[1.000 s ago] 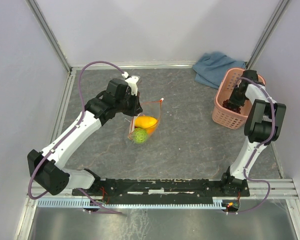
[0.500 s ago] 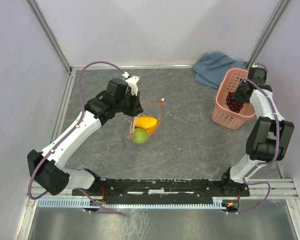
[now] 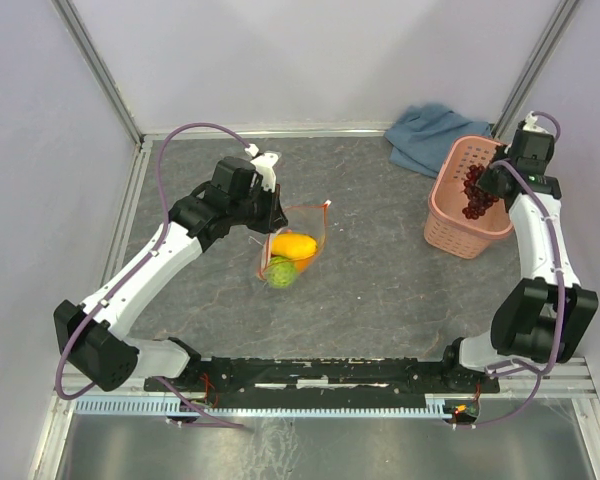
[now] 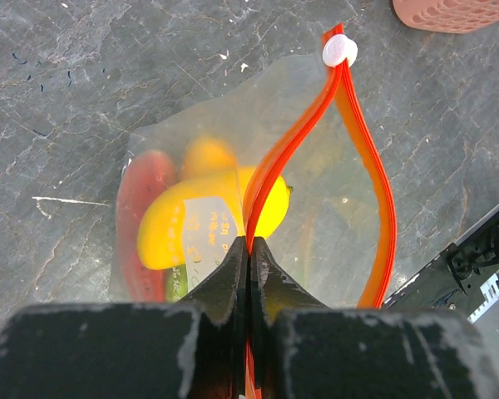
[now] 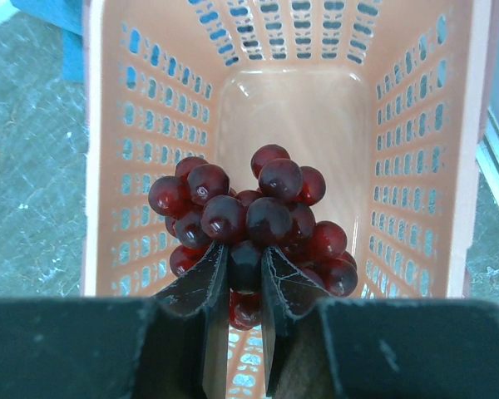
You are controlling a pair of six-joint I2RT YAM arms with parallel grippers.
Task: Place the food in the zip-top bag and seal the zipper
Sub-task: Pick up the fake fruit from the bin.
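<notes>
The clear zip-top bag (image 3: 293, 245) lies mid-table with its mouth open. Inside it are a yellow oblong fruit (image 4: 208, 218), an orange fruit (image 4: 206, 155), a long red fruit or vegetable and a round green fruit. My left gripper (image 4: 249, 243) is shut on the red-orange zipper strip (image 4: 293, 141), whose white end piece (image 4: 339, 51) is at the far end. My right gripper (image 5: 245, 253) is shut on the dark purple grapes (image 5: 254, 212) and holds them above the pink basket (image 5: 266, 100). In the top view the grapes (image 3: 474, 192) hang over the basket (image 3: 450, 228).
A blue-grey cloth (image 3: 427, 135) lies behind the basket at the back right. Grey walls close in the table on three sides. The arm bases stand along the near rail (image 3: 320, 375).
My right gripper has lifted the grapes up out of the basket, and the right arm has swung up and back. The left gripper still holds the bag's zipper.
</notes>
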